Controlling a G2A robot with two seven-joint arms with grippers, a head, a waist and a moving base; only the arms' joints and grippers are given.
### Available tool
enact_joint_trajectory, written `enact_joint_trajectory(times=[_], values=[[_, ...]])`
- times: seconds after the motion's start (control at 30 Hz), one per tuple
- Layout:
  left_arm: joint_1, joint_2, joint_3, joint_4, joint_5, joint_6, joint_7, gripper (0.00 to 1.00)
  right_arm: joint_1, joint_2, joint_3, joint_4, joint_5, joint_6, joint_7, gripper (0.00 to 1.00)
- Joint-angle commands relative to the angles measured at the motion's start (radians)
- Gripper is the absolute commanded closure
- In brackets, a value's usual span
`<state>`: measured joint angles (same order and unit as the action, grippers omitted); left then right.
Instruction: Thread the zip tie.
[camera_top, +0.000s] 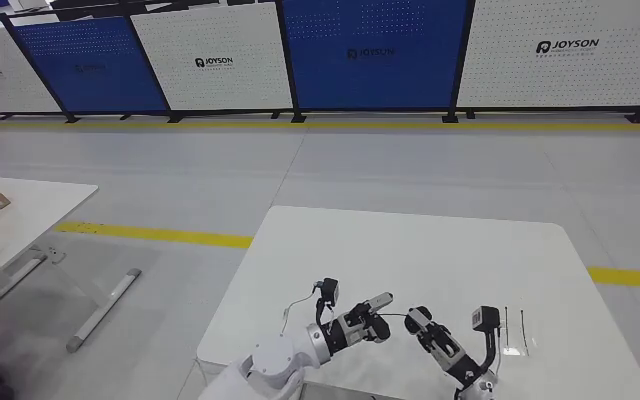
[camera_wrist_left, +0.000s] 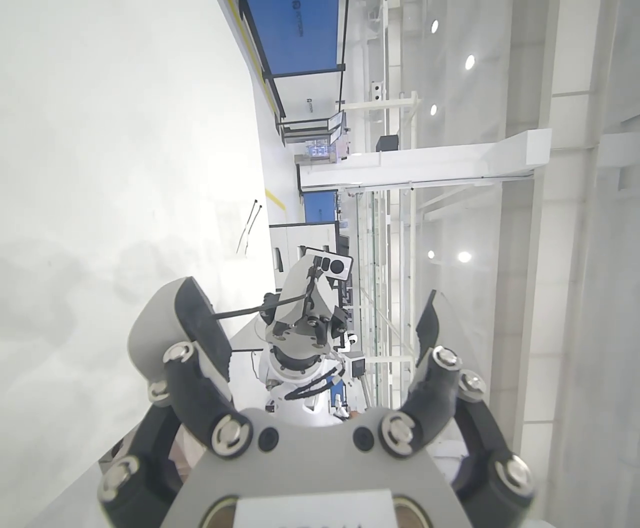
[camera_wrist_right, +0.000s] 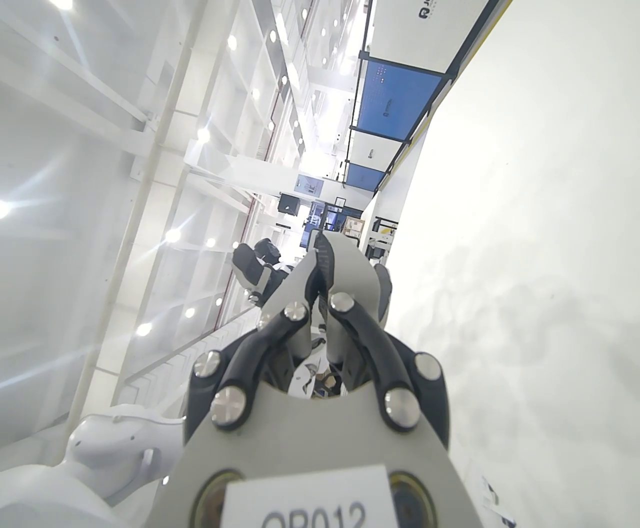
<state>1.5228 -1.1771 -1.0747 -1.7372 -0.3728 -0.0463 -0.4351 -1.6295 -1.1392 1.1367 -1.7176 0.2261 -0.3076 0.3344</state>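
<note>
Right gripper (camera_wrist_right: 320, 250) is clamped on the zip tie (camera_wrist_left: 240, 312), held just above the table (camera_top: 400, 250). Left gripper (camera_wrist_left: 314, 320) faces it, fingers wide apart. The tie's free end seems to touch one left pad (camera_wrist_left: 200, 320), though that's hard to confirm. Spare ties (camera_wrist_left: 251, 222) lie flat on the table, well apart from both.

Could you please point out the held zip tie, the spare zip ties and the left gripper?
held zip tie (camera_wrist_left: 240, 311): left wrist view, middle of its strap.
spare zip ties (camera_wrist_left: 250, 225): left wrist view, middle of the straps.
left gripper (camera_wrist_left: 312, 302): left wrist view, midway between its fingertips.
</note>
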Motion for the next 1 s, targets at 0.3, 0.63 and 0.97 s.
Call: enact_joint_trajectory(times=[0.3,0.63,0.97], values=[[0.007,-0.003,0.016,0.004,-0.005,-0.060,0.044,0.00,0.002,-0.002,-0.009,0.000,-0.042,0.021,-0.022,1.00],[0.000,-0.005,0.022,0.009,0.006,-0.083,0.071,0.00,0.002,-0.008,-0.014,-0.002,-0.044,0.014,-0.025,1.00],[0.004,-0.004,0.019,0.009,0.030,-0.113,0.103,0.28,-0.018,-0.007,0.017,-0.015,-0.041,0.003,-0.027,1.00]])
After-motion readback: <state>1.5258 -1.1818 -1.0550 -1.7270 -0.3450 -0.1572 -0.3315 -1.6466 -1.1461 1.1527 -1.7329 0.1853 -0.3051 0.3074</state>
